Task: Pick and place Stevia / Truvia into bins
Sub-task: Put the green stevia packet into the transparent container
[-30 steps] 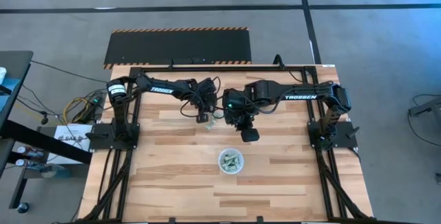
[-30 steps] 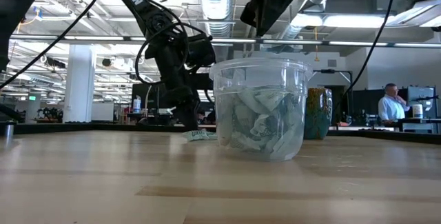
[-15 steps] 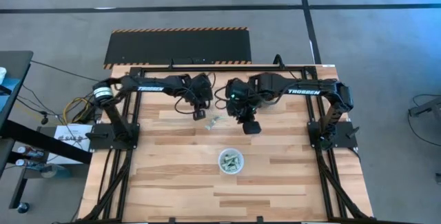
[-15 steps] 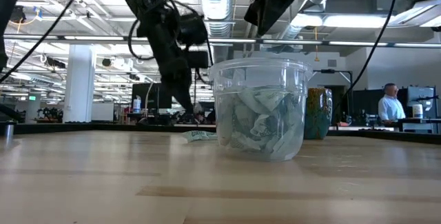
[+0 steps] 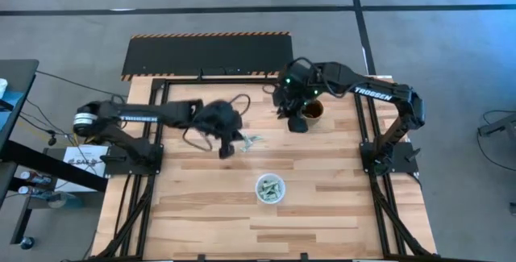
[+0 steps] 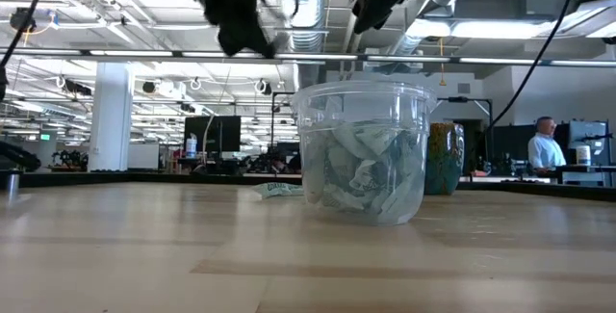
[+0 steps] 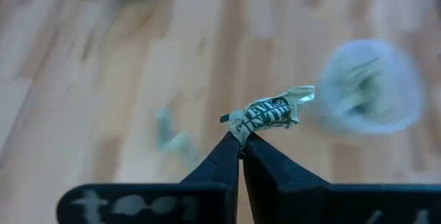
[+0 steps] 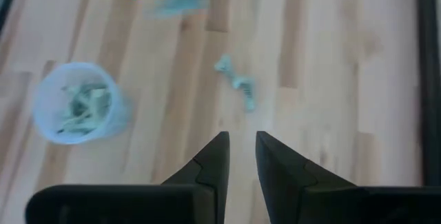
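Note:
My left gripper (image 7: 239, 140) is shut on one crumpled green-and-white sachet (image 7: 272, 110) and is raised above the table's middle (image 5: 228, 149), left of and beyond the clear cup (image 5: 270, 189). The cup (image 6: 364, 149) stands upright and holds several sachets. A few loose sachets (image 5: 251, 141) lie flat on the wood beyond the cup (image 6: 277, 190). My right gripper (image 8: 241, 141) is open, holds nothing, and hangs high near the far edge (image 5: 297, 122) beside the brown mug (image 5: 313, 110). My left gripper pinches the sachet by one end (image 7: 241, 126) between the tips of its two fingers. The rest of the sachet sticks out past the fingertips, crumpled. It is lifted clear of the table, with the cup (image 7: 368, 86) showing below and to one side.
The brown mug (image 6: 445, 159) stands behind the cup towards the far right. Black frame rails run along the table's edges (image 5: 364, 145). Bare wood lies around the cup and along the near half (image 5: 266, 230). A person sits in the room beyond (image 6: 547, 144).
My left gripper has risen from the table at the loose sachets with one sachet in its fingers and has shifted slightly toward the near edge. My right gripper has drawn back toward the far edge, ending up beside the mug. The cup has stayed put.

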Available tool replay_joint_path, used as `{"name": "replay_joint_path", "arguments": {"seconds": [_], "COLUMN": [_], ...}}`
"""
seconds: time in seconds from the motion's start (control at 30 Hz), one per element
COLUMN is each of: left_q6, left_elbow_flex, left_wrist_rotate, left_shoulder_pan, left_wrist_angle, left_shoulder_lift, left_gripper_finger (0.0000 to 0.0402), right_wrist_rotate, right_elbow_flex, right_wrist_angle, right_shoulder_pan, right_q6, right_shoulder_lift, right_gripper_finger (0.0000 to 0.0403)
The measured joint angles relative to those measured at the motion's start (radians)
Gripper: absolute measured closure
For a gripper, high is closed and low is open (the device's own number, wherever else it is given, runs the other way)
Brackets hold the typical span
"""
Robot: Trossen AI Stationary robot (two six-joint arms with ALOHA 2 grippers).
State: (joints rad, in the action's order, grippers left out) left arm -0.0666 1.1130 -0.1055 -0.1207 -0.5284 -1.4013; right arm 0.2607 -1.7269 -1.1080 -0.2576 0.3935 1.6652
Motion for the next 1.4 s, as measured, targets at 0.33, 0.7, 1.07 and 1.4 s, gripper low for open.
{"name": "replay_joint_path", "arguments": {"seconds": [0.33, 0.7, 1.07, 1.4], "left_q6": [-0.196, -0.233, -0.248, -0.268], "left_elbow_flex": [0.002, 0.110, 0.378, 0.381], "left_wrist_rotate": [0.282, 0.380, 0.330, 0.223], "left_shoulder_pan": [0.340, 0.471, 0.490, 0.461], "left_wrist_angle": [0.402, 0.569, 0.098, 0.059], "left_shoulder_lift": [-0.049, -0.301, -0.471, -0.470], "left_gripper_finger": [0.0401, 0.0401, 0.0401, 0.0392], "right_wrist_rotate": [0.029, 0.134, 0.147, 0.146], "right_elbow_flex": [-0.001, 0.001, 0.001, 0.001], "right_wrist_angle": [0.038, 0.041, 0.107, 0.120], "right_shoulder_pan": [-0.098, -0.103, -0.074, -0.020], "right_q6": [0.031, 0.103, 0.064, 0.058], "right_shoulder_lift": [0.045, 0.052, 0.052, 0.088], "right_gripper_finger": [0.0337, 0.0337, 0.0337, 0.0337]}}
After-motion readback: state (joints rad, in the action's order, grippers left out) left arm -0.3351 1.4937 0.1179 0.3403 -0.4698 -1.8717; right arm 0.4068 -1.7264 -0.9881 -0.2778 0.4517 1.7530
